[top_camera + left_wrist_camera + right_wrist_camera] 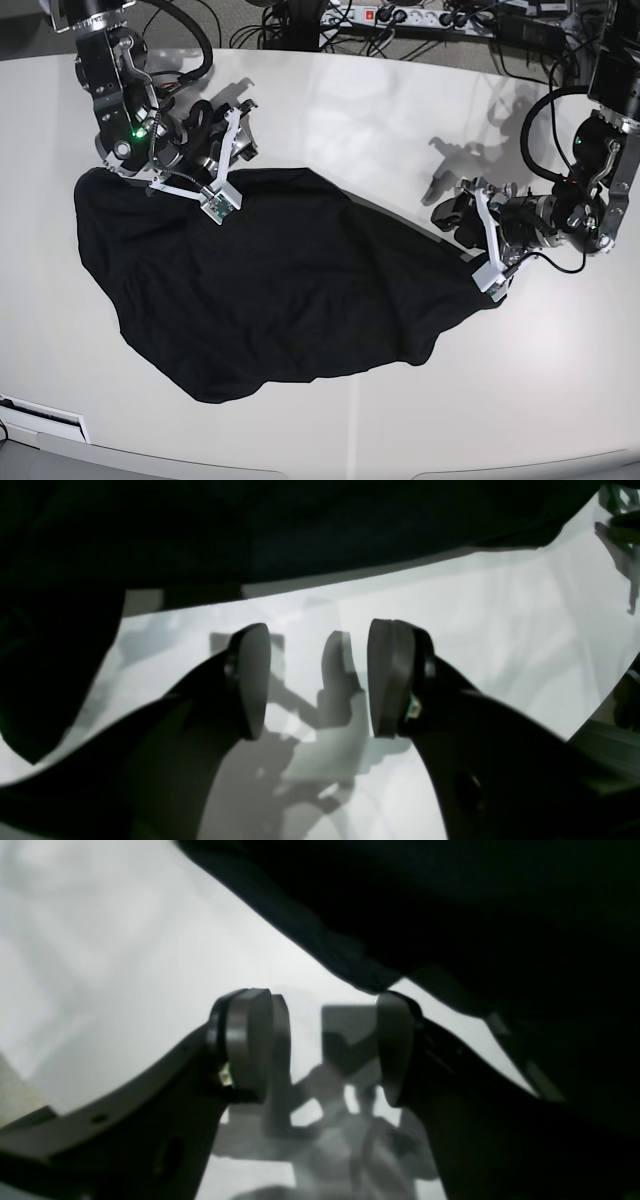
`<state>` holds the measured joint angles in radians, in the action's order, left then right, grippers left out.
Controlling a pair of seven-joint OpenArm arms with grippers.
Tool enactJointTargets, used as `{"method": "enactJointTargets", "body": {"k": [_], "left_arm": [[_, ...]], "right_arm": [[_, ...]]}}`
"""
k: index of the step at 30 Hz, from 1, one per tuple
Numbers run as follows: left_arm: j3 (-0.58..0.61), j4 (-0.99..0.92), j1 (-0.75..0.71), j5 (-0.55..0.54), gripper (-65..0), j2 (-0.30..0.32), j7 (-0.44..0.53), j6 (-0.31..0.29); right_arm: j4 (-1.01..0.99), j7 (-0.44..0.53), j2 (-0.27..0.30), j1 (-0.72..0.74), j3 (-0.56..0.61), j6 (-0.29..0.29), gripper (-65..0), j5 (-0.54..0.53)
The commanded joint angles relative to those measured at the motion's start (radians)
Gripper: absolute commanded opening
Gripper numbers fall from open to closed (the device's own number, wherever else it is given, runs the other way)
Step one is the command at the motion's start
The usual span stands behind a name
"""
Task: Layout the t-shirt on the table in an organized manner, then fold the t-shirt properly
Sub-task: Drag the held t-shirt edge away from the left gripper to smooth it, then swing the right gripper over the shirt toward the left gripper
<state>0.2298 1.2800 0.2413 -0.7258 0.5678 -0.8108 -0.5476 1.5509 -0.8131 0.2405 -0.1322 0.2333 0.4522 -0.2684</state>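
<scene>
The table (400, 130) was seen as a broad glossy white surface, cut off at the near corners in the base view. Most of its middle was covered by the t-shirt (260, 290), spread as an uneven black mass with a rumpled lower hem. No sleeves, collar or logo could be made out; the fabric was too dark for folds to be read. In both wrist views the shirt appeared only as a black, blurred shape filling the upper part of the picture.

The right claw (320, 1045) was held at the shirt's far edge, on the left of the base view. Its jaws were spread wide, with bare table and shadow seen between them. One pad (395, 1045) lay just beside the shirt's hem; whether it touched could not be told. Nothing was gripped.

The left claw (317, 680) was held at the shirt's opposite edge, on the right of the base view. Its jaws were likewise wide apart over bare table, with the shirt's edge lying beyond the pads (252, 680). Nothing was held between them.

Behind the table, a power strip (400, 17) and tangled cables (290, 15) were seen along the far edge, partly cut off by the frame.
</scene>
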Motion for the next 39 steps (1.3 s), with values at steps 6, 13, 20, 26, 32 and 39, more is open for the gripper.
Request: {"method": "enactJointTargets", "body": {"k": [6, 13, 20, 26, 32, 39], "left_arm": [[-0.008, 0.014, 0.019, -0.013, -34.0, 0.014, 0.018, -0.003], [-0.008, 0.014, 0.019, -0.013, -34.0, 0.014, 0.018, -0.003], [-0.008, 0.014, 0.019, -0.012, -34.0, 0.014, 0.018, -0.004], [-0.008, 0.014, 0.019, -0.013, -34.0, 0.014, 0.006, -0.038], [-0.008, 0.014, 0.019, -0.022, -34.0, 0.014, -0.055, -0.037], [-0.008, 0.014, 0.019, -0.025, -34.0, 0.014, -0.059, -0.037]], "right_arm": [[-0.056, 0.084, -0.004, 0.031, -0.004, 0.000, -29.9, -0.004], [-0.157, 0.113, -0.065, 0.069, -0.004, -0.003, -31.7, 0.049], [-0.187, -0.025, -0.130, 0.083, -0.004, 0.102, -65.0, -0.039], [-0.007, -0.298, -0.178, 0.080, -0.004, 0.246, -65.0, -0.517], [0.111, -0.309, -0.211, 0.100, -0.004, 0.246, -65.0, -0.720], [0.110, -0.306, -0.213, 0.208, -0.004, 0.246, -65.0, -0.634]]}}
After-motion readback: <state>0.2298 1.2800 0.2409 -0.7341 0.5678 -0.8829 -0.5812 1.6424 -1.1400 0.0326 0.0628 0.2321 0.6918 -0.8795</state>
